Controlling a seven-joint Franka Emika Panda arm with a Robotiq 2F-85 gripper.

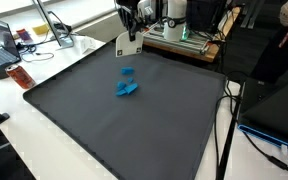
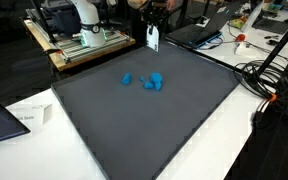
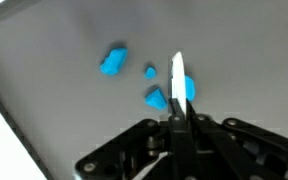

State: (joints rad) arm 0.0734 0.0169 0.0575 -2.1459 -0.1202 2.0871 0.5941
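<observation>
Obs.: your gripper (image 3: pixel 175 122) is shut fully on a thin white flat piece (image 3: pixel 178 75). The jaws meet on one end of it with no gap showing. The rest of it stands out past the fingertips, edge-on to the wrist camera, so it reads as a narrow blade.

In both exterior views the same piece (image 1: pixel 127 45) hangs straight below the jaws as a small pale panel, over the far edge of the dark mat (image 1: pixel 104 130).

Why held so (judgement): a sheet this thin gives the pads only its two broad faces to press on. Pinching it at one end leaves most of it free and hanging.

The blue pieces (image 3: pixel 113 62) lie loose on the mat beyond the fingertips, well apart from the jaws and from the white flat piece. In the wrist view the largest sits off to the left of the blade line, with a small crumb nearer to it and two more flanking it.

Hard to make out:
- How much of the white piece sits inside the jaws.
- What the white piece is made of.
- How far its lower edge hangs clear of the mat.
- The blue piece to the right of the blade, which is partly covered by it.
- The exact count of blue pieces, which blur together in an exterior view (image 2: pixel 154 81).
</observation>
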